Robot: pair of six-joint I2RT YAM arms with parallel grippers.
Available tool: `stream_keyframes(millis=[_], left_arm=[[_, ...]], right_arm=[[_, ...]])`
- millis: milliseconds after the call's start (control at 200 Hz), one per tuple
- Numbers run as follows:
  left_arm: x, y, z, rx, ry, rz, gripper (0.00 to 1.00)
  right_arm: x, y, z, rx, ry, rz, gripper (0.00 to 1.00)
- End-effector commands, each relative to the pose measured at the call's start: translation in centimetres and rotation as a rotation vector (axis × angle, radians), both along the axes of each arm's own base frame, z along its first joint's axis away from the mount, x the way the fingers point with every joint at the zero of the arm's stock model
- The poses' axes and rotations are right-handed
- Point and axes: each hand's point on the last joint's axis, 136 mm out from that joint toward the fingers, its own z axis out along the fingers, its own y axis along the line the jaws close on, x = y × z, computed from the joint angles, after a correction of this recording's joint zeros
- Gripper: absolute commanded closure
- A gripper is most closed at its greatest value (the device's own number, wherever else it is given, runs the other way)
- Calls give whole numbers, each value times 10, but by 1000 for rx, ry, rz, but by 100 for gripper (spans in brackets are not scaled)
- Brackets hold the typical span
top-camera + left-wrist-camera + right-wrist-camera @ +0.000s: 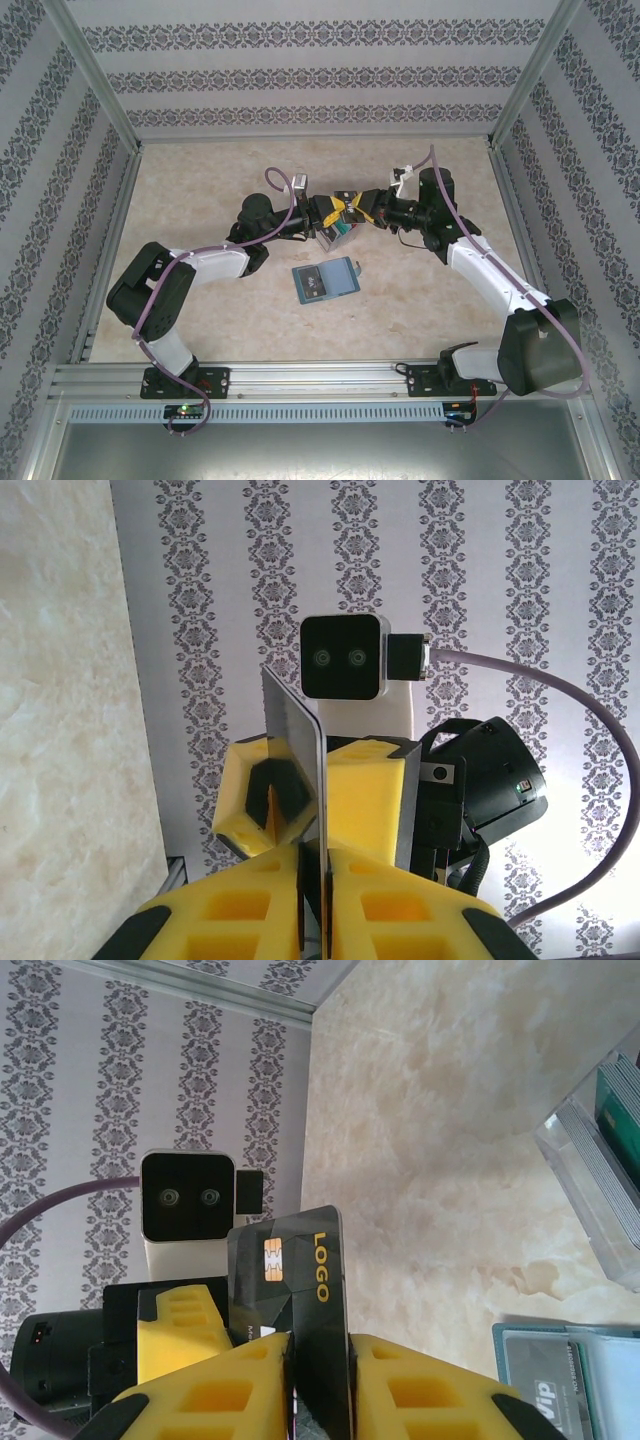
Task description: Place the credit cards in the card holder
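A dark credit card (pixel 300 1270) with a gold chip and "LOGO" print hangs in the air between both grippers, above the middle of the table. My left gripper (pixel 322 855) is part open around it, and the card (pixel 295 715) stands edge-on between its pads. My right gripper (pixel 320 1345) faces it from the other side, its jaws part open around the same card, which sits tilted in the gap. From above, the left gripper (pixel 330 212) and right gripper (pixel 362 208) meet tip to tip. The teal-blue card holder (pixel 325 280) lies open on the table just nearer, with a card showing in a pocket (pixel 545 1390).
A small clear plastic box (pixel 600 1150) holding more cards stands on the table under the grippers (pixel 336 236), just behind the holder. Aluminium rails and patterned walls (pixel 300 70) close in the marble-look tabletop (pixel 200 200) on all sides.
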Motion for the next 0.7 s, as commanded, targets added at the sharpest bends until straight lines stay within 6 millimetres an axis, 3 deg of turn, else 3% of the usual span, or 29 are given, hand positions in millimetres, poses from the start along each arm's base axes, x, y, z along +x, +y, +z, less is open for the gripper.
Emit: stream_keyframes(millis=[0,350,515,694], left_arm=[[-9,10,59,-109,-191,7,85],[-7,8,60,-116,-189,0,85],[-6,8,54,-101,-175,9,94],[-5,8,50,-108,-162,6,98]], right_arm=[[0,-15,-25,-54,63,-62,80],[1,-12,-17,-35,44,-39,95],[0,-12,-11,-23,29,-41,85],[0,-4,-4,10,37,-1,67]])
